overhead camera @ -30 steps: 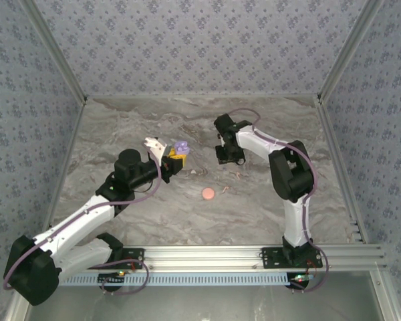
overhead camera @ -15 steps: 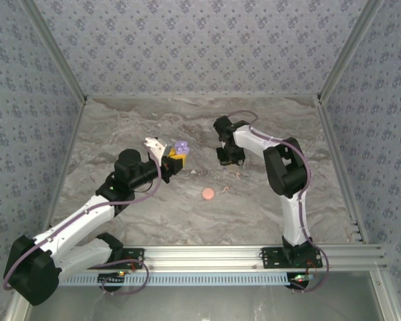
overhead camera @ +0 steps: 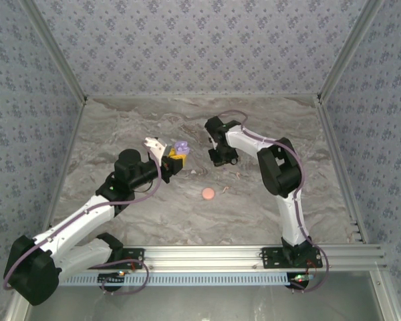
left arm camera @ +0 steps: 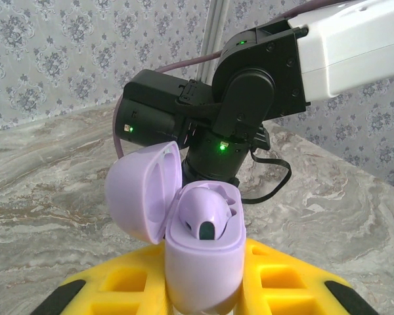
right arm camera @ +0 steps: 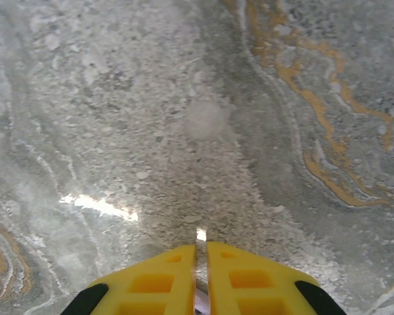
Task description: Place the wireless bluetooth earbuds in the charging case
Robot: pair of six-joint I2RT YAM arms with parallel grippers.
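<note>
Just behind the charging case (left arm camera: 203, 262) looms the right arm (left arm camera: 249, 98).

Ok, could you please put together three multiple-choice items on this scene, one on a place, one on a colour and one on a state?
1. Where is the charging case?
A) lying flat, unheld
B) held in the left gripper
C) resting on an arm's base

2. What colour is the round disc on the table?
A) pinkish-orange
B) green
C) black

3. How is the case's lid?
A) shut
B) detached
C) hinged open

Answers:
1 B: the yellow fingers clamp its body.
2 A: it shows plainly from above.
3 C: the lid tilts back beside the open well.
</note>
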